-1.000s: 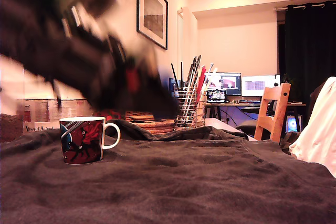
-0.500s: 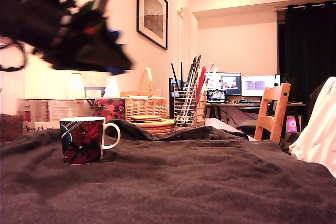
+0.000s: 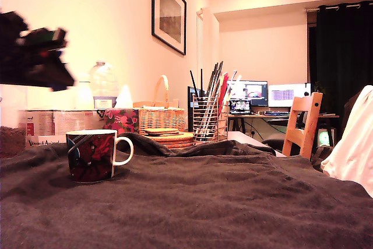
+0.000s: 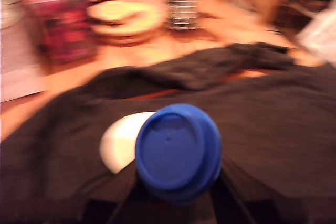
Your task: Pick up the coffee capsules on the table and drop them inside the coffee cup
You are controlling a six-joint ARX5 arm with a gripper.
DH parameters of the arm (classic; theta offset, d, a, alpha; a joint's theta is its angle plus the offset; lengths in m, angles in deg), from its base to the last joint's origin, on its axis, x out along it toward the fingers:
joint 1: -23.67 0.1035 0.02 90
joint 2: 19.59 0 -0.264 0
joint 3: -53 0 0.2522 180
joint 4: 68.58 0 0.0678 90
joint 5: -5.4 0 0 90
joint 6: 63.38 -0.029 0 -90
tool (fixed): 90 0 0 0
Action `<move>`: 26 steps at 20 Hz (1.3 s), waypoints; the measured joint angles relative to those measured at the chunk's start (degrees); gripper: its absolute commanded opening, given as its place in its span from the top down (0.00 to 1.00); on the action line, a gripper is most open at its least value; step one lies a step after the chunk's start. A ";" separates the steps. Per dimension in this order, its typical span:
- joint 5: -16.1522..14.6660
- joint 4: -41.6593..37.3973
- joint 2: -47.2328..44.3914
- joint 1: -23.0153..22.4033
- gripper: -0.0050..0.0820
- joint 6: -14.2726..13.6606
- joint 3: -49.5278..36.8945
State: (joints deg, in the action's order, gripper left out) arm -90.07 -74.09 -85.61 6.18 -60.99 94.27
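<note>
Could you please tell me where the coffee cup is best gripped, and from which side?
Probably the white handle, approached from the exterior view's right: the coffee cup stands upright on the table with that loop sticking out that way. The end effector is shut on a blue capsule.

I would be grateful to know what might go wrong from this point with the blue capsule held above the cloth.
The end effector grips the blue capsule only at its lower edge, so it might slip during fast motion; both views are blurred. In the exterior view the arm sits left of and above the coffee cup, so a release now would likely miss. A dropped capsule could roll on the wrinkled cloth.
</note>
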 measured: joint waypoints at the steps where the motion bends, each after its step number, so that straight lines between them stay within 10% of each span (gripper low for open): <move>1: -0.13 -0.02 0.00 0.76 0.66 0.00 0.00; 13: -7.08 -1.97 -8.17 4.90 0.66 -0.02 6.58; 26: -11.41 17.20 -26.93 4.90 0.66 -2.21 27.12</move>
State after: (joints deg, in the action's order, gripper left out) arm -101.48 -56.88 -112.54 11.07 -63.20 121.39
